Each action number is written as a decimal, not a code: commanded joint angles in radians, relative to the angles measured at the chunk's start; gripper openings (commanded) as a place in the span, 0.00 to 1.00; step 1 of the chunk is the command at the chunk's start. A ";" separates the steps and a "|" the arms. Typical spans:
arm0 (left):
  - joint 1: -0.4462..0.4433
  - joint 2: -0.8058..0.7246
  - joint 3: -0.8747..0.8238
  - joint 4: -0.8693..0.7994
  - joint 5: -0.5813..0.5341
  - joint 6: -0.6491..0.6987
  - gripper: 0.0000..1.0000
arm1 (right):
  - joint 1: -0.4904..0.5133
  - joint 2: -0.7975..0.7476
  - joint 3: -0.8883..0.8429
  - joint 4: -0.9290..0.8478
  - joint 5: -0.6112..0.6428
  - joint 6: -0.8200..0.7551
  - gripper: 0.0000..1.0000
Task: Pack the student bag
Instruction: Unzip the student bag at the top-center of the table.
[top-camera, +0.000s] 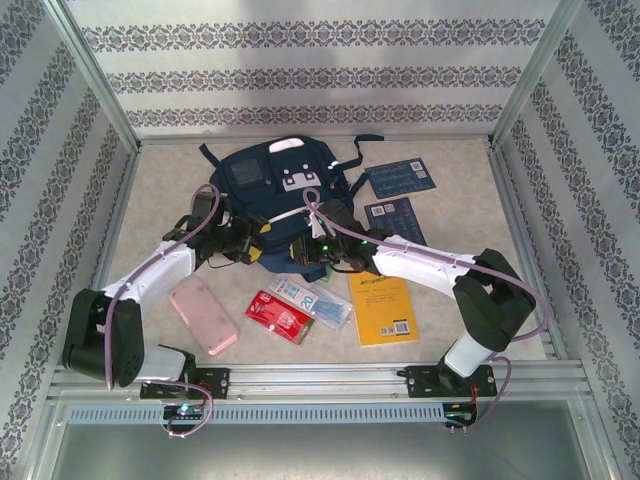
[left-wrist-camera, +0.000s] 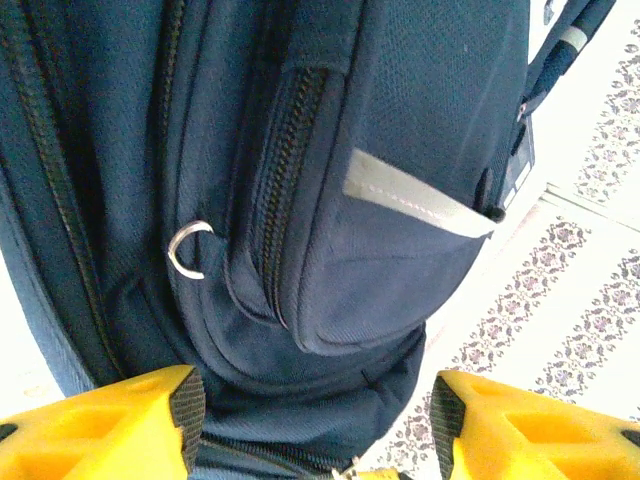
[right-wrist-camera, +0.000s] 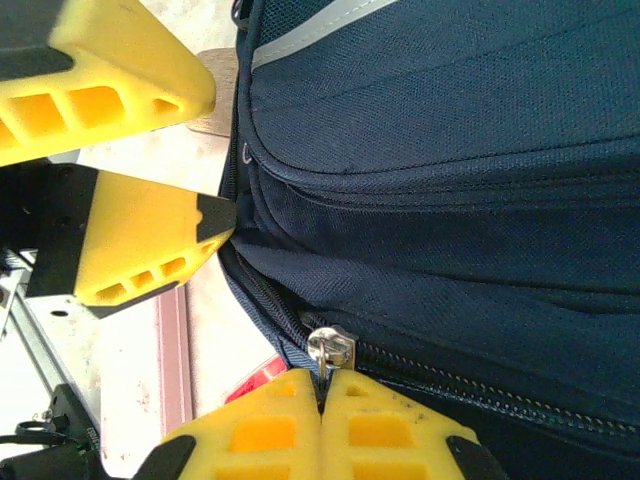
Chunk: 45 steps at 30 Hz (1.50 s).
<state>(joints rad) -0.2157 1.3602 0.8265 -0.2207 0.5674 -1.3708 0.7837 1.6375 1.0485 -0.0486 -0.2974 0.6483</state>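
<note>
The student bag (top-camera: 270, 185), navy with grey-white patches, lies at the middle back of the table. My right gripper (right-wrist-camera: 322, 385) is shut on the metal zipper pull (right-wrist-camera: 330, 350) at the bag's near edge (right-wrist-camera: 450, 150); from above, the right gripper (top-camera: 322, 252) sits at the bag's near right. My left gripper (top-camera: 243, 243) is at the bag's near left. In the left wrist view, the left gripper (left-wrist-camera: 315, 440) stands open with the bag's lower corner (left-wrist-camera: 330, 380) between its yellow fingers (left-wrist-camera: 100, 425), the right finger apart from the fabric. The left fingers (right-wrist-camera: 130, 70) also appear beside the bag.
In front of the bag lie a pink case (top-camera: 203, 315), a red packet (top-camera: 279, 316), a clear ruler pack (top-camera: 312, 300) and a yellow notebook (top-camera: 382, 308). Two blue booklets (top-camera: 403, 178) lie to the bag's right. Patterned walls close in the table.
</note>
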 joint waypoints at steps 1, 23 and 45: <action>-0.007 -0.076 -0.001 -0.054 0.034 -0.015 0.63 | 0.011 -0.002 0.059 0.055 0.047 -0.040 0.00; -0.002 -0.094 -0.128 0.039 0.025 -0.054 0.64 | 0.058 0.021 0.085 0.060 0.081 -0.080 0.00; 0.112 -0.030 -0.028 -0.009 -0.017 0.061 0.00 | 0.064 0.047 0.147 -0.292 0.208 -0.245 0.00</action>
<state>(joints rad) -0.1410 1.3659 0.7593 -0.2192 0.5983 -1.3430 0.8425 1.6936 1.1824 -0.2306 -0.1352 0.4484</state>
